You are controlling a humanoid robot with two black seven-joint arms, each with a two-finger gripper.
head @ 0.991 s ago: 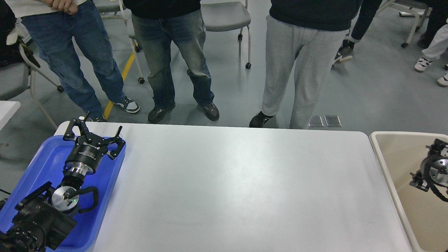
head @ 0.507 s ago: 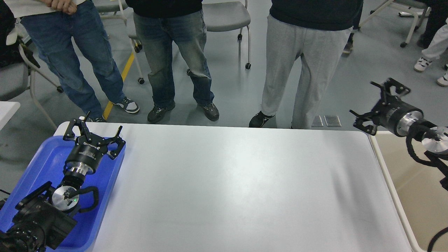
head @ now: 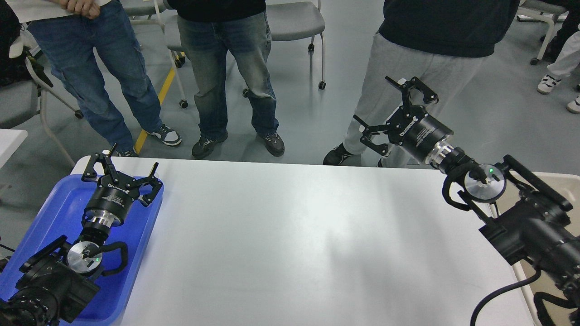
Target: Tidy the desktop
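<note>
The white desktop (head: 294,244) fills the middle of the head view and is bare. My left gripper (head: 121,168) hangs open and empty over the far end of the blue tray (head: 59,203) at the desktop's left edge. My right gripper (head: 390,107) is open and empty, raised above the desktop's far right edge and pointing up and left toward a person in grey trousers.
A beige tub (head: 550,181) stands at the right edge, mostly hidden by my right arm. Three people stand close behind the far edge of the table. Grey chairs (head: 290,22) stand farther back.
My right arm has swung up and left from over the beige tub to above the desktop's far right edge. The person in grey trousers shifted right. My left arm has not moved.
</note>
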